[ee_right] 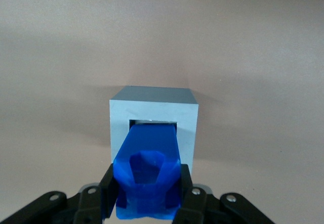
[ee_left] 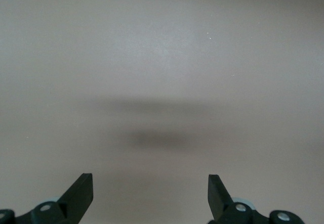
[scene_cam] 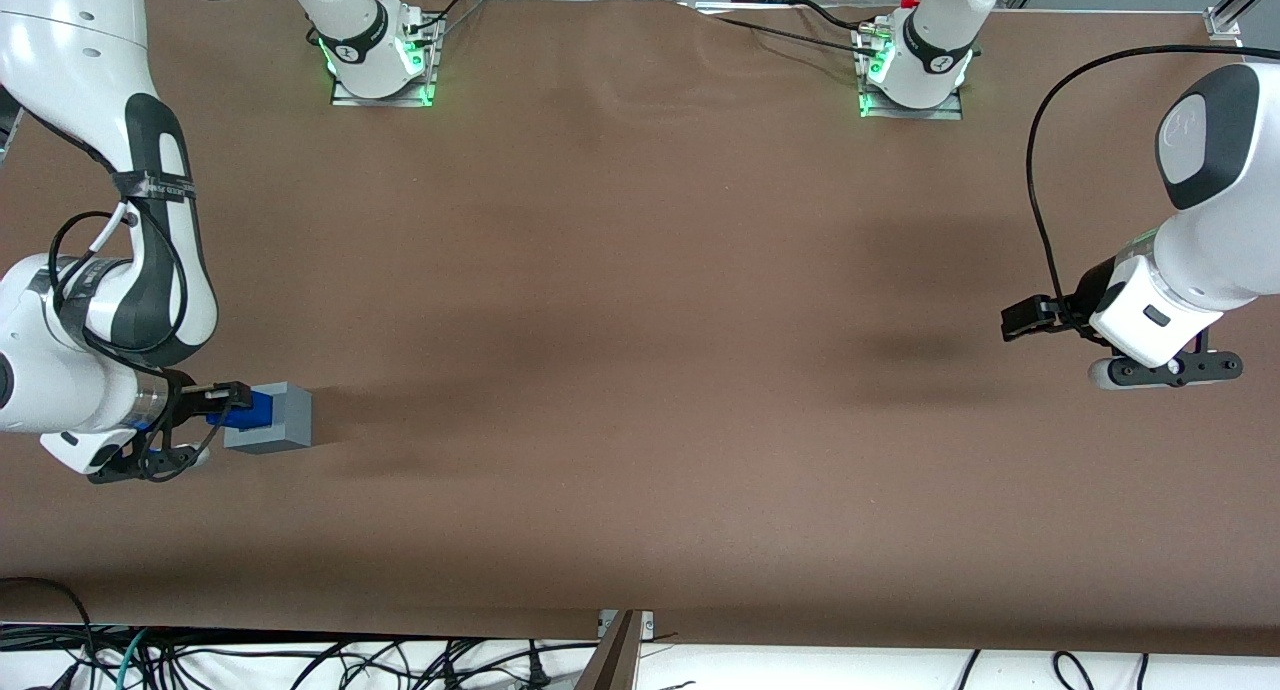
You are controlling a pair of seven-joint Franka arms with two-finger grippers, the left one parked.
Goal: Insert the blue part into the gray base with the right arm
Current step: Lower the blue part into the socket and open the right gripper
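Observation:
The gray base [scene_cam: 278,417] [ee_right: 153,116] stands on the brown table at the working arm's end. The blue part [scene_cam: 256,407] [ee_right: 149,176] is held between the black fingers of my right gripper [scene_cam: 228,400] [ee_right: 147,186], which is shut on it. In the right wrist view the part's leading end reaches into the square recess [ee_right: 152,124] of the base's facing side, while its wider body stays outside. The gripper is right above the base, pointing down at it.
The brown table [scene_cam: 640,370] stretches toward the parked arm's end. Two arm mounts [scene_cam: 380,60] [scene_cam: 912,70] sit at the table edge farthest from the front camera. Cables [scene_cam: 300,660] lie below the near edge.

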